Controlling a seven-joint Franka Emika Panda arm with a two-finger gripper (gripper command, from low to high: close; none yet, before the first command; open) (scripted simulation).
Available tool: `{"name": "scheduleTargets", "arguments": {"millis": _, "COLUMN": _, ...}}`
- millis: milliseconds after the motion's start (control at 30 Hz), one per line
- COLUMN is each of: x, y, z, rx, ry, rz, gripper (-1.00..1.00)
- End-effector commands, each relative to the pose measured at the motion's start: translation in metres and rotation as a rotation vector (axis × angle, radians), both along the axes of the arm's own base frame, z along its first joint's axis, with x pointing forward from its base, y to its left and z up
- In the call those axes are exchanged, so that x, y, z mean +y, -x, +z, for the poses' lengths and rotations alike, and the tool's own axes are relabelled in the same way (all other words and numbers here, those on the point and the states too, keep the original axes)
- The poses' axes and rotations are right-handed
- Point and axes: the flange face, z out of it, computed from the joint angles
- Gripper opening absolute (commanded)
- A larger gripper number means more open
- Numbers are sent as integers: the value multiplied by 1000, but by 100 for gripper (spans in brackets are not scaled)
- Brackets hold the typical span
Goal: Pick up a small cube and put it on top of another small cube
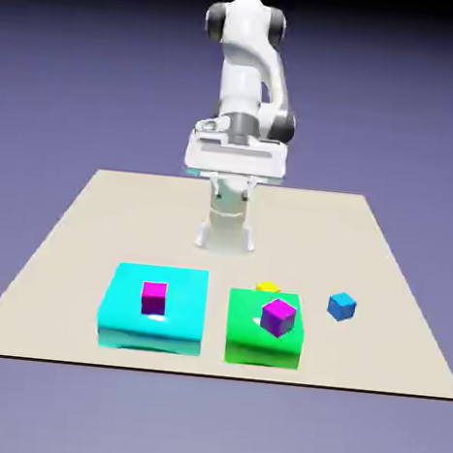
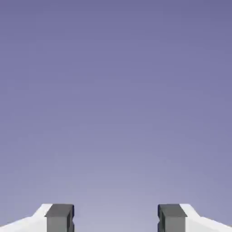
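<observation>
The small yellow cube (image 1: 268, 287) sits on the table just behind the flat green block (image 1: 263, 343), which partly hides it. The small magenta-pink cube (image 1: 153, 297) stands on top of the flat cyan block (image 1: 153, 321). My gripper (image 1: 225, 242) is raised high in front of the arm's base, behind both blocks and well apart from either cube. It is open with nothing between its fingers. The hand view holds only plain blue-violet background above the two grey fingertips (image 2: 60, 218), and the gripper (image 2: 116, 219) is wide apart there too.
A violet purple cube (image 1: 278, 316) rests on the green block. A blue cube (image 1: 342, 306) lies on the beige table (image 1: 95, 218) to the exterior view's right of the green block.
</observation>
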Motion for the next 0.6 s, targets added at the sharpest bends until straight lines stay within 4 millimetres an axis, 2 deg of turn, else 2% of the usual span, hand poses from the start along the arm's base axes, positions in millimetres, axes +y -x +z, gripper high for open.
{"name": "scheduleTargets", "arguments": {"millis": 0, "x": 10, "y": 3, "z": 3, "rx": 2, "ry": -14, "rz": -7, "gripper": 0}}
{"name": "scheduleTargets", "arguments": {"millis": 300, "x": 98, "y": 34, "z": 10, "rx": 35, "ry": -111, "rz": -81, "gripper": 0}}
{"name": "scheduleTargets", "arguments": {"millis": 567, "x": 166, "y": 69, "z": -8, "rx": 77, "ry": -159, "rz": -173, "gripper": 0}}
